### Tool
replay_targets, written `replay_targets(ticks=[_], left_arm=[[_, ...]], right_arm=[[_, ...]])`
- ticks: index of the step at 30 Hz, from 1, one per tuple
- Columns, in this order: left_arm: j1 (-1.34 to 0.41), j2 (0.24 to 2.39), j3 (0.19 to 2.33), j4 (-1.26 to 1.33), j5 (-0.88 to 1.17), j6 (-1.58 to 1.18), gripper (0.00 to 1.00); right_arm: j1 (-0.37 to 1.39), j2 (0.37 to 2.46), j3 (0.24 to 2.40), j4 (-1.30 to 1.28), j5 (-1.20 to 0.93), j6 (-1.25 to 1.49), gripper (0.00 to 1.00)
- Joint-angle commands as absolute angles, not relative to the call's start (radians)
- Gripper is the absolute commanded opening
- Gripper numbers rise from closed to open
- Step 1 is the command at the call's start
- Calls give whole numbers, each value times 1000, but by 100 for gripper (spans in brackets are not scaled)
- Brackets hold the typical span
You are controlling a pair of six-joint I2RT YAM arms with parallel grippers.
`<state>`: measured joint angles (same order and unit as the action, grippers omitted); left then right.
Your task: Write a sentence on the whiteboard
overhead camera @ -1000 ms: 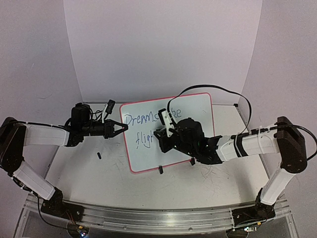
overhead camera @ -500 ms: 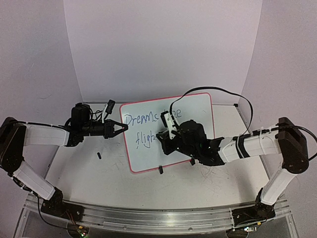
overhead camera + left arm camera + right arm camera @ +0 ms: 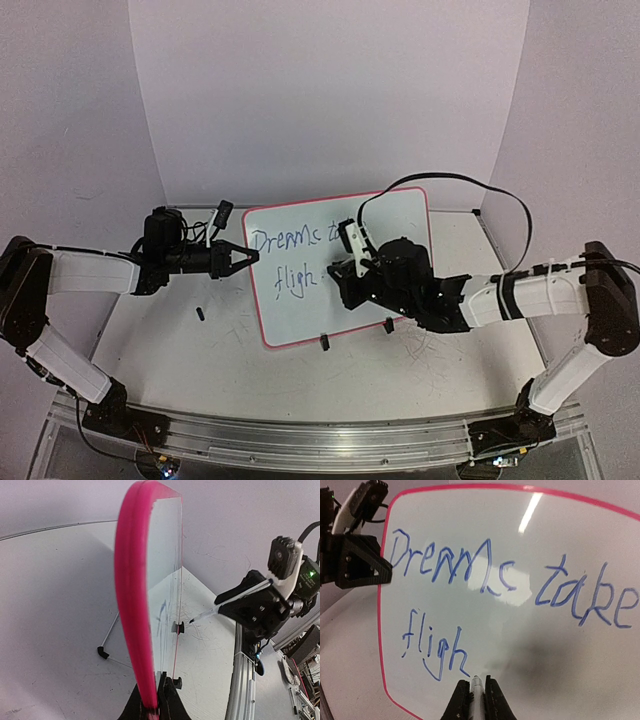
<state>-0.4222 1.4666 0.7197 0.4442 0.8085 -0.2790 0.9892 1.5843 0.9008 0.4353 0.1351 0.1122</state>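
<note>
1. The white rectangular whiteboard with a pink-red rim (image 3: 300, 318) stands propped on the scuffed grey-white tabletop (image 3: 200, 350) between the arms. The left gripper (image 3: 152, 706) is clamped on the rim at its left edge.
2. The right gripper (image 3: 475, 697) is pinched narrow on a slim white marker with a dark tip (image 3: 220, 608). The tip sits just after the blue "fligh" (one letter seems owing).
3. Pressing too hard could swing the board about its single held edge, or skid its small black clip feet (image 3: 324, 343).
4. Too light a touch would probably break the stroke.
5. The marker may twist in so thin a grip, skewing the letter.
6. A low wrist could smear the ink.
</note>
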Motion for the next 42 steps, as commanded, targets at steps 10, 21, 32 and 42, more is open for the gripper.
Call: replay_targets(ticks=[10, 21, 32, 42], left_arm=[[-434, 1480, 747, 405, 713, -199, 0], [-435, 1485, 752, 405, 715, -196, 0], [-434, 1481, 750, 403, 713, -196, 0], [-434, 1483, 752, 403, 713, -195, 0]], right_arm=[[972, 1659, 1016, 522, 112, 84, 0], [959, 1662, 1019, 527, 156, 84, 0], [955, 1679, 1013, 521, 161, 86, 0], [956, 1652, 949, 498, 145, 117, 0]])
